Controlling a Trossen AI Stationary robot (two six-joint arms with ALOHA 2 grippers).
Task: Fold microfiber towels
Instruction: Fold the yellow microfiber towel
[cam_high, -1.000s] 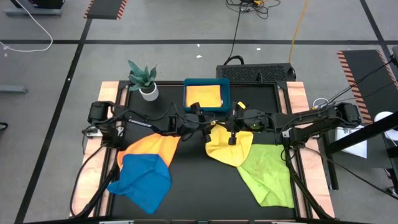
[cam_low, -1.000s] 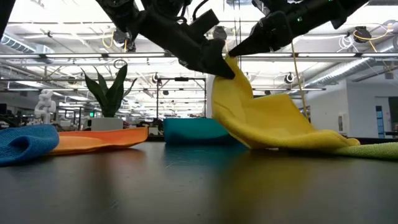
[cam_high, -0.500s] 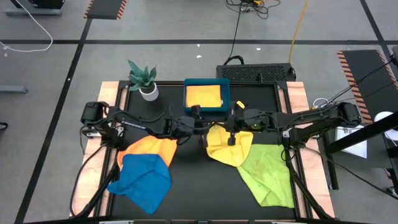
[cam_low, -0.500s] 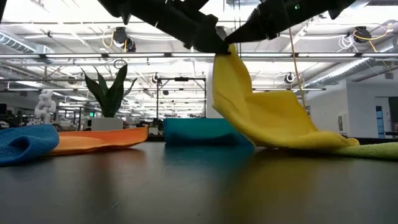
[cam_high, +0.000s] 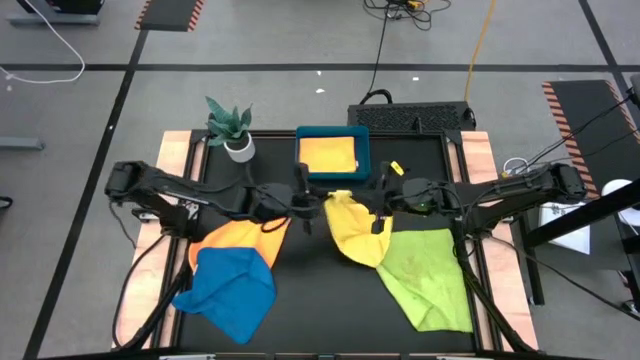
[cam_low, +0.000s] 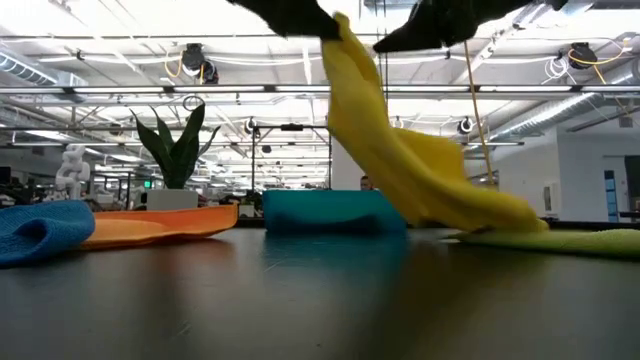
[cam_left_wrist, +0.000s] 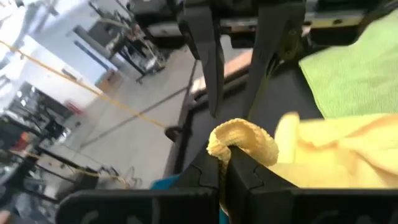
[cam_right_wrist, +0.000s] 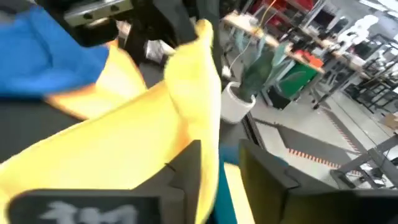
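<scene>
High view: potted plant (cam_high: 230, 127) beside tray (cam_high: 332, 153).

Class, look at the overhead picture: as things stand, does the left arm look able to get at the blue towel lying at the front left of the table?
Probably not right now. The blue towel lies uncovered on the left arm's side, but the left gripper is shut on the yellow towel, which hangs lifted above the table. It would likely have to let go first.

Low view's top edge crops both pincers.
</scene>
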